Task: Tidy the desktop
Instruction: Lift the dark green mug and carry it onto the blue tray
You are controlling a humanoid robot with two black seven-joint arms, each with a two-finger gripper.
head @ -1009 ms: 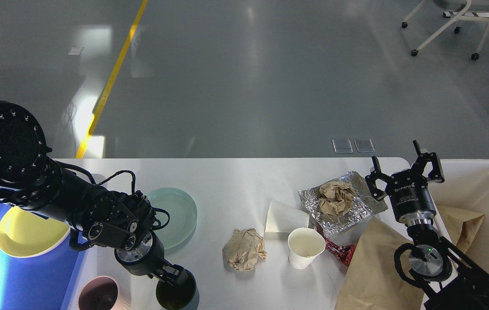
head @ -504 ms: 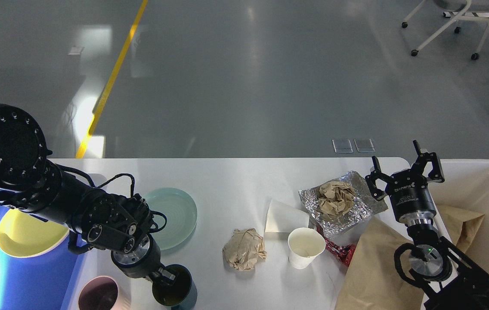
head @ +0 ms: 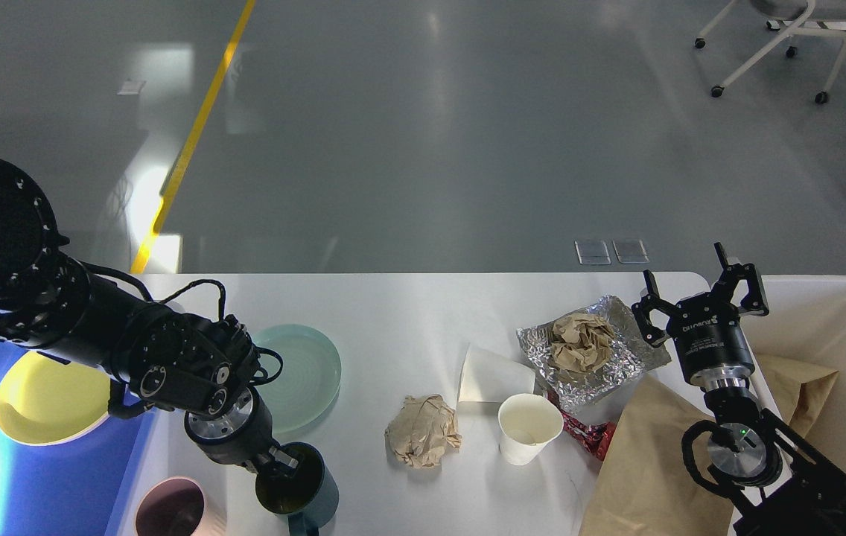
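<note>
1. Head view: the large white rounded-corner worktop (head: 408, 313) fills the lower half of the frame, with grey floor beyond it.
2. The black left arm reaches in from the left edge, bent down toward the near edge. Its left pincer (head: 279, 463) is clamped on the rim of a dark teal cup (head: 298, 488), one finger inside.
3. The right arm rises from the bottom right corner, wrist pointing away. The right pincer (head: 700, 289) stands with its fingers spread wide, holding nothing, beside a crumpled silver foil sheet (head: 620, 356).
4. A white paper cup (head: 529, 427) stands upright near the worktop's middle.
</note>
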